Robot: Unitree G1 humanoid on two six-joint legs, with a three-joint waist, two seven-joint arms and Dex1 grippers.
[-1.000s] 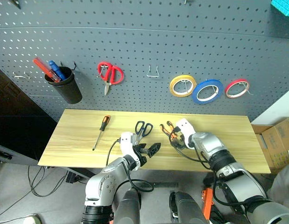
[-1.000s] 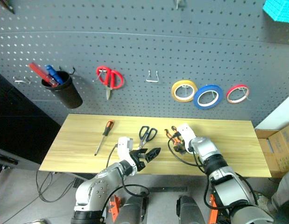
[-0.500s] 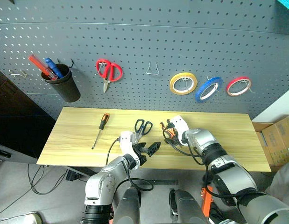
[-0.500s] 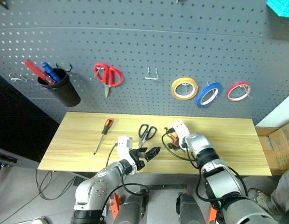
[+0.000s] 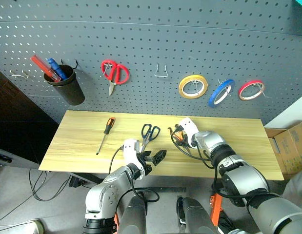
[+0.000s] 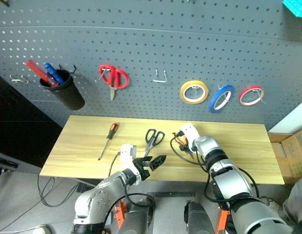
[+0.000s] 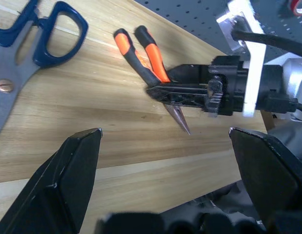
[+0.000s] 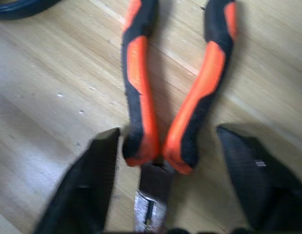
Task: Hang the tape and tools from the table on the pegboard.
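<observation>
Near the table's middle, my right gripper straddles the pliers, half-closed, not yet clamped; next, squeeze and lift.

Red-handled scissors hang blades down from a hook. Black cup hangs on the wall panel's left part, holding red and blue tools (can't tell which kind). Yellow tape roll and red tape roll hang on hooks, well apart. Cardboard boxes on the floor at right.

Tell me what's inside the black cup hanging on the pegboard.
A red tool and a blue one stick out of the black cup. Their lower ends, and anything deeper inside, are hidden by its wall.
</observation>
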